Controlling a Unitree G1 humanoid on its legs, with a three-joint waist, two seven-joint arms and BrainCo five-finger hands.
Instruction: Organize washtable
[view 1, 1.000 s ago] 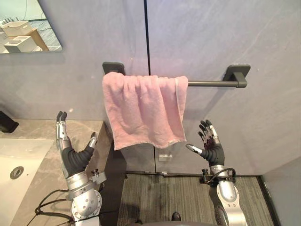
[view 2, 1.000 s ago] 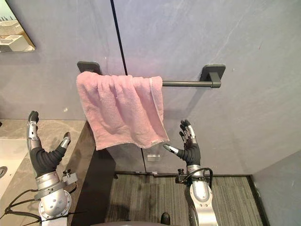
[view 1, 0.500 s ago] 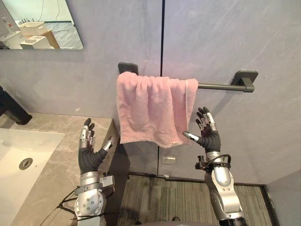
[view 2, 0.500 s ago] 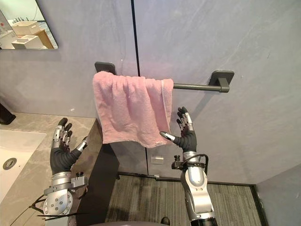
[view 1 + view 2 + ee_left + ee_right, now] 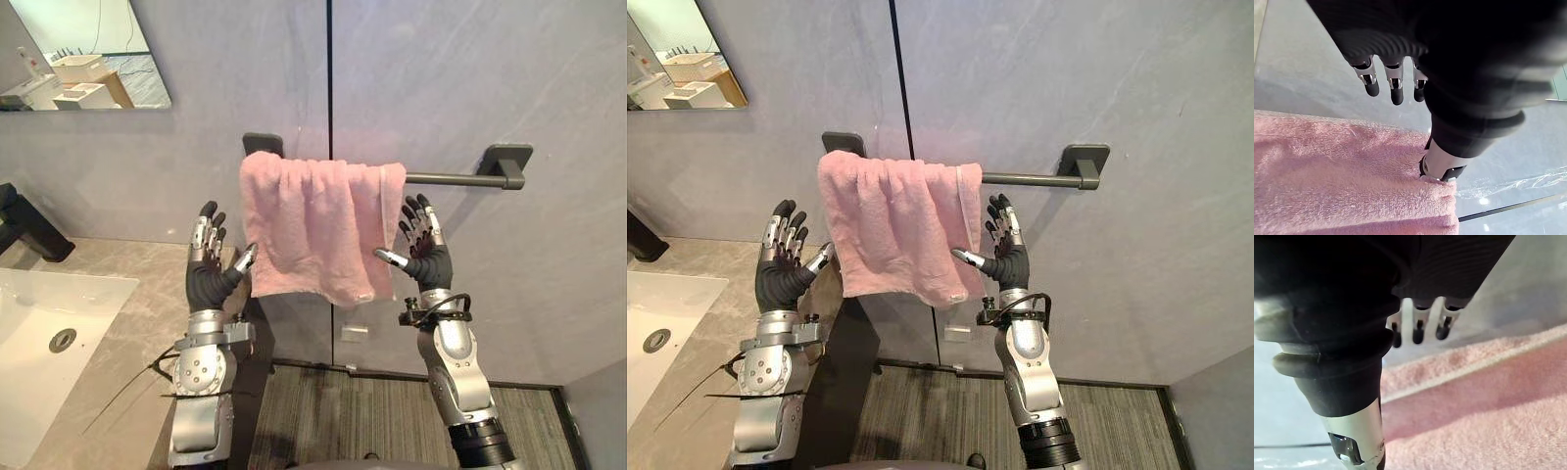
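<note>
A pink towel (image 5: 313, 225) hangs bunched over the left half of a dark wall bar (image 5: 456, 177). My left hand (image 5: 204, 279) is raised at the towel's lower left edge, fingers straight and open, with its thumb against the cloth. In the left wrist view the thumb (image 5: 1442, 164) touches the towel (image 5: 1342, 176). My right hand (image 5: 429, 262) stands open at the towel's right edge, thumb reaching across the front of the cloth near the lower corner. The right wrist view has the towel (image 5: 1488, 401) just past the straight fingers (image 5: 1418, 333). Neither hand grips the towel.
A stone counter (image 5: 137, 343) with a white sink (image 5: 39, 333) and a black faucet (image 5: 29, 230) lies at the left. A mirror (image 5: 88, 54) hangs above it. The grey wall carries a small outlet (image 5: 353, 333), and a striped mat (image 5: 362, 421) covers the floor below.
Both hands have risen and closed in on the towel's two side edges. The left hand left the counter's level and its thumb now meets the cloth. The camera has also shifted.
</note>
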